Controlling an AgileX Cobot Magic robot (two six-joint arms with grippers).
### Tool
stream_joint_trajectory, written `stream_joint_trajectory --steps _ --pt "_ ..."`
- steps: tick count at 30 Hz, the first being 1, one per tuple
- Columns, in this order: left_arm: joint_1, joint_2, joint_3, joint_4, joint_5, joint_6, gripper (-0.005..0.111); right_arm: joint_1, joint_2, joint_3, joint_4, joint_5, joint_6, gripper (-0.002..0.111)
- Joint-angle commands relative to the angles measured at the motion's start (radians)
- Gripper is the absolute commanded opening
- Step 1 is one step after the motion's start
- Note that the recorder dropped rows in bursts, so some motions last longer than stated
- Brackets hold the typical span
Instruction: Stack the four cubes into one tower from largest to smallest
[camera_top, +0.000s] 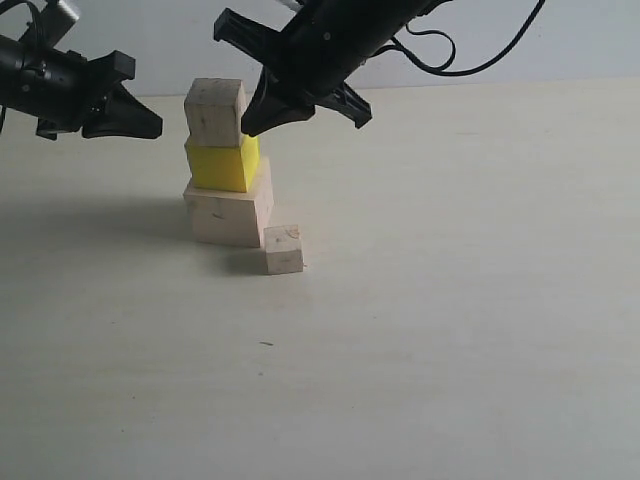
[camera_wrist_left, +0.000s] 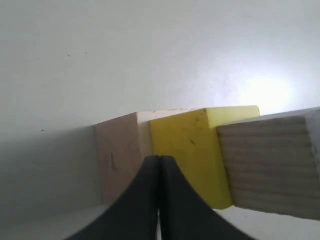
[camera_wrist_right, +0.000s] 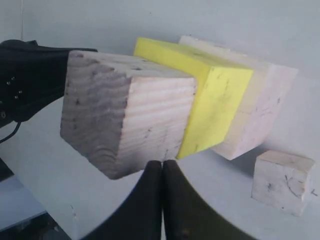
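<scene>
Left gripper (camera_top: 152, 128) and right gripper (camera_top: 250, 126) hang clenched and empty beside the three-cube tower (camera_top: 222, 165); the small wood cube (camera_top: 284, 250), at its near-right foot, will need squarely centred placing on top.

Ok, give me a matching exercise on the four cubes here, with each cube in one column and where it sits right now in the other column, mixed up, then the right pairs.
Things
1. big wood cube
2. yellow cube
3. medium wood cube
4. small wood cube

Places
A. between two wood cubes
B. by itself on the table, nothing on top
C. on the table, with the yellow cube on top
D. on the yellow cube, nothing on top

Pairs: 1-C, 2-A, 3-D, 4-B
</scene>
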Motion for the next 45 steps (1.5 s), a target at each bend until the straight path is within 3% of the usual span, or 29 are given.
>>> stream_joint_trajectory --steps 1,45 --pt "0.002 -0.011 0.003 -0.007 0.001 0.003 0.000 0.001 -0.010 0.006 0.024 0.006 -0.039 0.000" --pt "0.002 -0.011 0.003 -0.007 0.001 0.003 0.000 0.001 -0.010 0.006 0.033 0.034 -0.164 0.000"
